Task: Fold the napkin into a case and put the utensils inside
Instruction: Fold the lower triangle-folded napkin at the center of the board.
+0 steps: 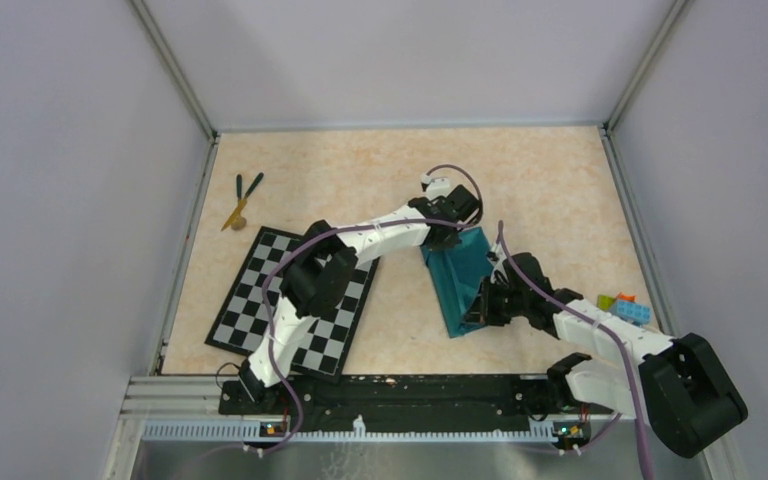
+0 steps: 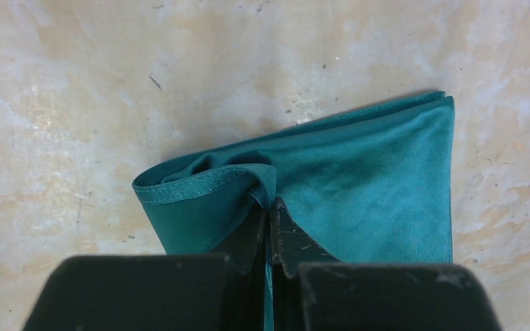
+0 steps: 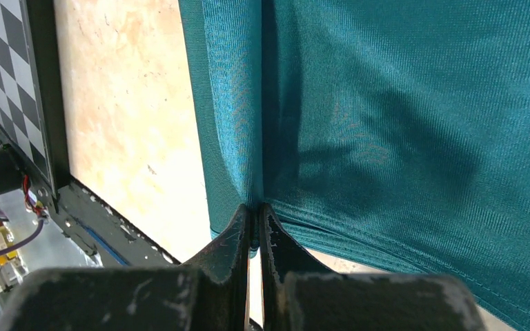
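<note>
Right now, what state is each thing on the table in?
napkin: folded in layers, gripped at two edges.
left hand: shut on the napkin.
right hand: shut on the napkin.
utensils: lying loose, far left, outside the napkin.
checkerboard mat: lying flat.
toy blocks: untouched, right edge.

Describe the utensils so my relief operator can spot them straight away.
Find the checkerboard mat on the left side of the table. Just beyond its far corner lie two slim utensils, crossing each other. Both have tan heads and dark green handles.
</note>
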